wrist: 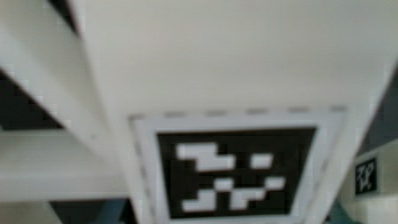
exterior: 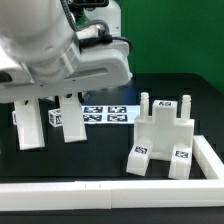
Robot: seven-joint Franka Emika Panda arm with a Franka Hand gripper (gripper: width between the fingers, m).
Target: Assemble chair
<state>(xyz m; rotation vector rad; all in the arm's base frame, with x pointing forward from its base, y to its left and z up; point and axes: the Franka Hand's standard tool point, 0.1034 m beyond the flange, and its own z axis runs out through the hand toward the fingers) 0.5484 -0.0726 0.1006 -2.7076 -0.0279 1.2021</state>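
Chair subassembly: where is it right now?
Exterior view's right: the chair subassembly sits on the table, beside the marker board, near the white border rail.

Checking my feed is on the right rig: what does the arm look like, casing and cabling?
The arm has a bulky, rounded, glossy white casing. A black cable runs beside it on the exterior view's right. No markings show on it.
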